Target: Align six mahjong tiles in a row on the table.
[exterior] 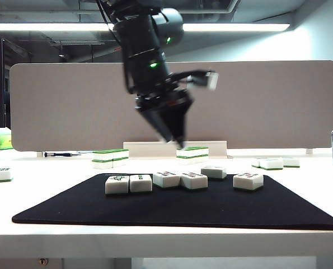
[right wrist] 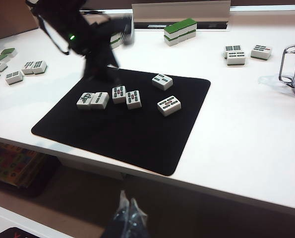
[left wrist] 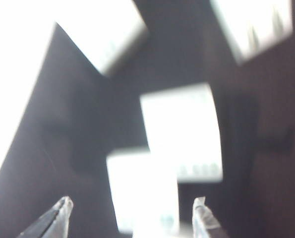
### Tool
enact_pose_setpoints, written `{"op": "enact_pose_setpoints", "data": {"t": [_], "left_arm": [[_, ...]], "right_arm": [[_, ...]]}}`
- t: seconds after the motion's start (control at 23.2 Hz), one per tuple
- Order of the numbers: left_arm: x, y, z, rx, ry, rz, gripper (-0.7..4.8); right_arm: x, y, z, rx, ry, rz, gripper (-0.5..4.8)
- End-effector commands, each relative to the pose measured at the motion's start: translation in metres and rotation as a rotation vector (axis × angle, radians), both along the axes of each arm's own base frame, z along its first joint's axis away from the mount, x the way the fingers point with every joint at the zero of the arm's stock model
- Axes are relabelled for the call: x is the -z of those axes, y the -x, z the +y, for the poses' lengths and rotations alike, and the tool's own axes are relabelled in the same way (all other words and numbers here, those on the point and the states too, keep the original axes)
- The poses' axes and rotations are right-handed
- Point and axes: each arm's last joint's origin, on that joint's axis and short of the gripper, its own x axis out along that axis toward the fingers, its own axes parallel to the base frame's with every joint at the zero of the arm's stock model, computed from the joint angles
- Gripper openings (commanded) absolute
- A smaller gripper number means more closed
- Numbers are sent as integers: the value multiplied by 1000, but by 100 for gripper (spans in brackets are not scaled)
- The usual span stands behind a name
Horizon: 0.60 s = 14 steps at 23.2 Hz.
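Six white mahjong tiles lie face up on the black mat [exterior: 172,208] on the table [exterior: 155,238]. Two touch side by side at the left [exterior: 117,184] [exterior: 140,183]. Another pair [exterior: 166,179] [exterior: 193,180] meets near the middle, one tile [exterior: 213,172] lies further back, and one [exterior: 248,180] sits apart at the right. My left gripper [exterior: 176,137] hangs open above the middle pair, holding nothing. In the left wrist view, the tiles are blurred below the left gripper's spread fingers [left wrist: 62,214]. My right gripper [right wrist: 127,208] is shut and empty, off the table's front edge.
Green-topped tile stacks [exterior: 110,158] [exterior: 192,152] stand behind the mat by a white holder [exterior: 155,148]. Loose tiles lie at the right [exterior: 272,163] and far left [exterior: 1,174]. A clear container [right wrist: 293,69] stands at the right. A grey divider [exterior: 267,106] closes the back.
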Motion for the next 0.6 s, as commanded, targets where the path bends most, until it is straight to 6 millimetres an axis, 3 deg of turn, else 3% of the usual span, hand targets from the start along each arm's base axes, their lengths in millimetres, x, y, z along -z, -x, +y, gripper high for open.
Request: {"op": "enact_pose_setpoints", "data": {"t": [0.04,0.22,0.6], "left_arm": [[-10,-16,-14,-301,327,1,318],[-3,-30,-32,-444,548,-19,318],[50,-38,-51,-474,456,-17,318]], "right_arm": [[0,3,0,3,4,-29,-1],[0,3,0,3,4,-29,-1],[0,3,0,6,5,-29,-1]]}}
